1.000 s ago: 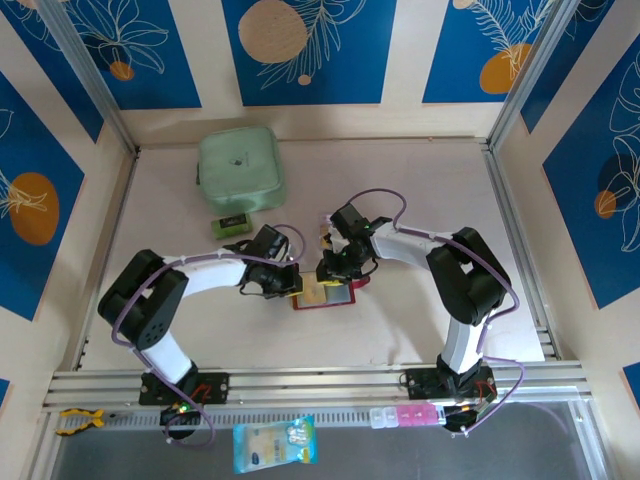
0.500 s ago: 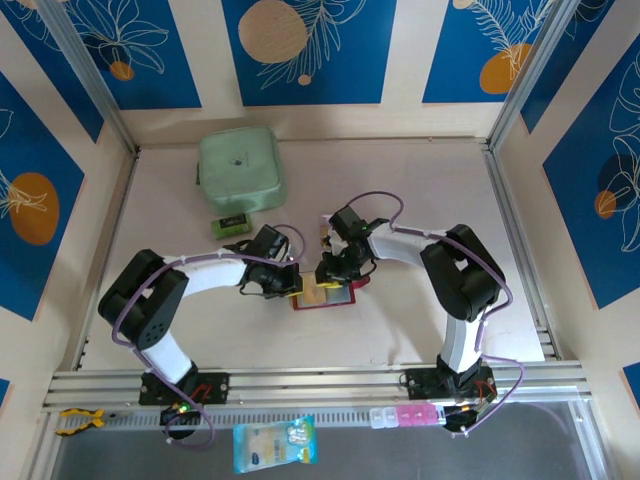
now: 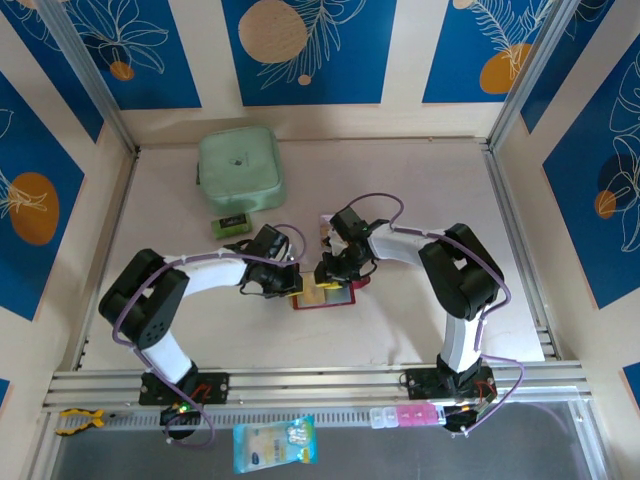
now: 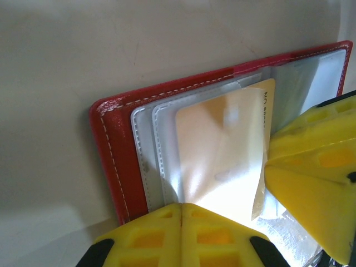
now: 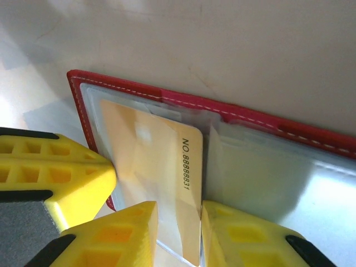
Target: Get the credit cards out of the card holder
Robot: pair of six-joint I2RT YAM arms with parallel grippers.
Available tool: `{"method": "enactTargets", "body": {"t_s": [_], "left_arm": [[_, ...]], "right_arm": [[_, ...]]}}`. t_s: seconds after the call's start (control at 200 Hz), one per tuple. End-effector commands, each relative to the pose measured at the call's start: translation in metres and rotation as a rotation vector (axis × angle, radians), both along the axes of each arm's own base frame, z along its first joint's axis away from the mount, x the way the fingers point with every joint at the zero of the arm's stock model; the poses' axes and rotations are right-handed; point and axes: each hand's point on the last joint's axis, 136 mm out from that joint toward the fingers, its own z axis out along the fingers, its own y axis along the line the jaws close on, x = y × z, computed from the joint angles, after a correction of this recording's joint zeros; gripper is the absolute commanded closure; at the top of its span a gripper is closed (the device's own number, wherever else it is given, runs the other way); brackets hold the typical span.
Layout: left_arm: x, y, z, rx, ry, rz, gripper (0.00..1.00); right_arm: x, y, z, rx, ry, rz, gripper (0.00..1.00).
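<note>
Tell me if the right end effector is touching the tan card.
Touching. In the right wrist view the right end effector has a yellow finger on each side of the tan card, edge between them, card partly out of the wallet.

Right arm point(image 3: 455, 262) elbow shifted slightly left; right pincer point(image 5: 177, 229) easing open.

A pale table point(image 3: 420, 200) carries the open card holder point(image 3: 325, 297), a mint-green zip case point(image 3: 240, 168) and a small green-and-black block point(image 3: 231, 225).
</note>
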Motion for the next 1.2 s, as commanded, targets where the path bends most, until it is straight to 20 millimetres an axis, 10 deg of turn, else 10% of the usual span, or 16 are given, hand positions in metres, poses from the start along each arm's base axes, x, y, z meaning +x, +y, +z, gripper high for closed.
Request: {"method": "enactTargets", "body": {"t_s": [0.0,1.19], "left_arm": [[-0.009,0.008,-0.016,0.061,0.047,-0.01,1.0],[-0.015,0.016,-0.021,0.091,0.064,-0.011,1.0]], "right_arm": [[-0.006,0.004,0.004,0.068,0.046,-0.012,0.73],[0.002,-0.018,0.009,0.152,0.031,-0.078,0.95]]}}
